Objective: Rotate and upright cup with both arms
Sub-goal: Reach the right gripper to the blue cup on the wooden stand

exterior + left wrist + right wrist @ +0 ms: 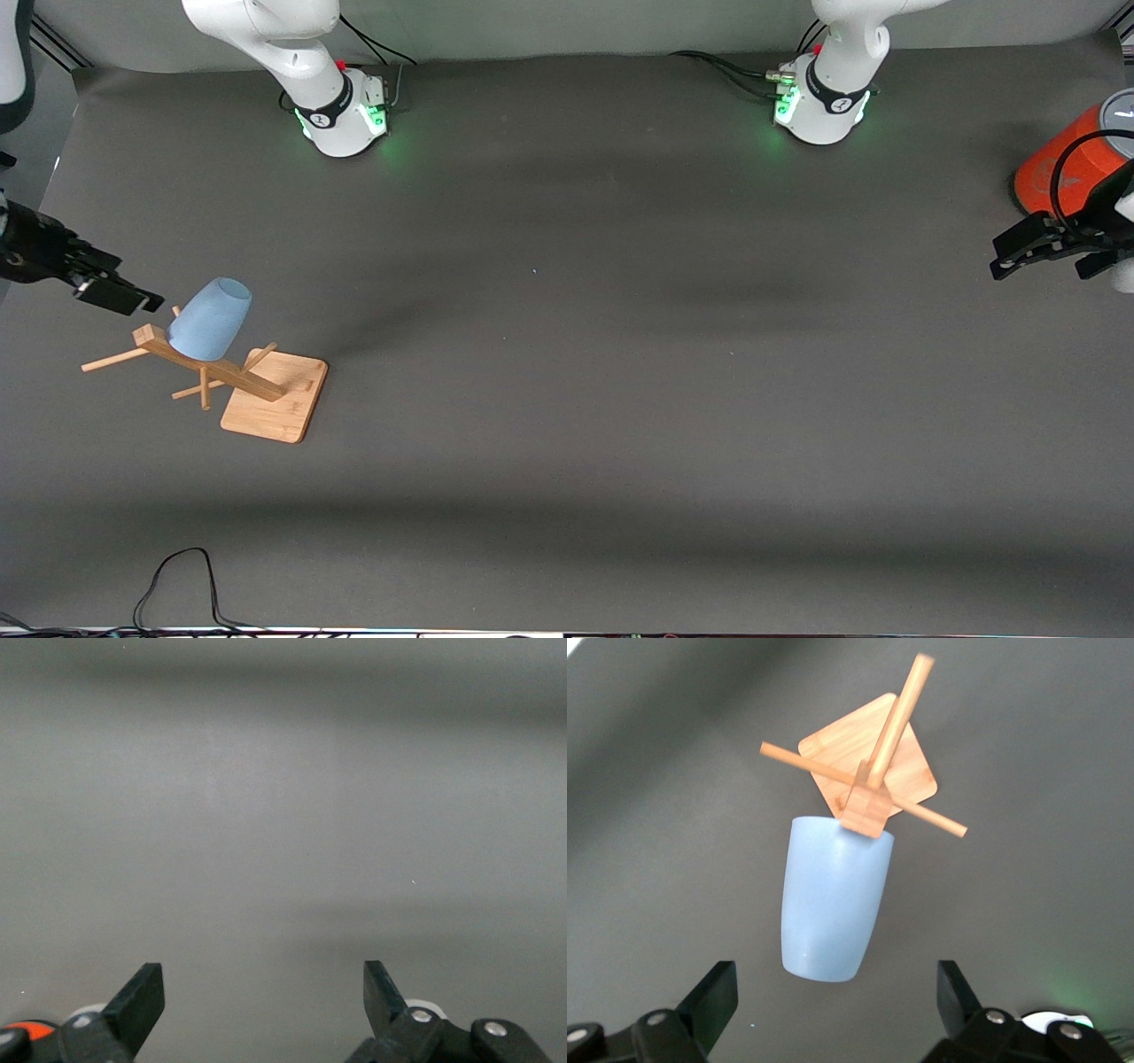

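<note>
The light-blue cup (211, 321) hangs mouth-down and tilted on a peg of a wooden rack (275, 408) at the right arm's end of the table. My right gripper (120, 282) is open and empty, in the air just beside the cup's raised base. In the right wrist view the cup (833, 904) points its base toward the gap of the open right gripper (835, 990), with the rack (873, 771) past it. My left gripper (1036, 261) is open and empty at the left arm's end of the table; the left wrist view shows its open fingers (263, 979) over bare mat.
An orange cylinder with a grey top (1059, 168) stands on the table close to the left gripper. A black cable (177, 567) loops onto the mat at the edge nearest the front camera. The dark mat (567, 354) covers the table.
</note>
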Tool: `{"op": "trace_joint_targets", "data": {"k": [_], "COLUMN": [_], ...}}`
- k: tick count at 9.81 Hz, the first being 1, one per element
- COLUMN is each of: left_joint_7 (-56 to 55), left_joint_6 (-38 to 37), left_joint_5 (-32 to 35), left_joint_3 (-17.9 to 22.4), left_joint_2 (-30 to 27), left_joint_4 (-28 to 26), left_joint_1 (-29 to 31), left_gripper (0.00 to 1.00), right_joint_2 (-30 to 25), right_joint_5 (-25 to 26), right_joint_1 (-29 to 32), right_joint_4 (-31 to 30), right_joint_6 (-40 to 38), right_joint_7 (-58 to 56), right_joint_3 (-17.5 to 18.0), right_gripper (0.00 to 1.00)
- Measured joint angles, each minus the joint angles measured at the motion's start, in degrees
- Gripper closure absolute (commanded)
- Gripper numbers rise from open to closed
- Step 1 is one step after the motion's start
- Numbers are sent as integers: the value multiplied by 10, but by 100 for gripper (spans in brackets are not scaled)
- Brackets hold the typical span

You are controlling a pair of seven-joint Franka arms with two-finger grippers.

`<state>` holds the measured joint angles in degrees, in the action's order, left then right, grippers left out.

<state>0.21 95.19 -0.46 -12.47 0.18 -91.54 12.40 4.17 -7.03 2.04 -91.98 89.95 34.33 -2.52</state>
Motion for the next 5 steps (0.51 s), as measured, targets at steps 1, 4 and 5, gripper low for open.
{"op": "trace_joint_targets", "data": {"k": [1,4,5], "left_joint_7": [0,0,0], "left_joint_6": [0,0,0], "left_joint_5": [0,0,0], "left_joint_3": [0,0,0], "left_joint_2": [0,0,1], "left_joint_4": [0,0,0], "left_joint_1": [0,0,0], "left_gripper": [0,0,0], "right_joint_2": [0,0,1], "right_joint_5": [-6,-9,-9], "right_joint_1": [0,0,0], "right_joint_4": [-12,-72,-88], "right_joint_6": [7,73,93], "right_joint_7": [2,5,5], "right_joint_3": [0,0,0], "right_gripper": [0,0,0]}}
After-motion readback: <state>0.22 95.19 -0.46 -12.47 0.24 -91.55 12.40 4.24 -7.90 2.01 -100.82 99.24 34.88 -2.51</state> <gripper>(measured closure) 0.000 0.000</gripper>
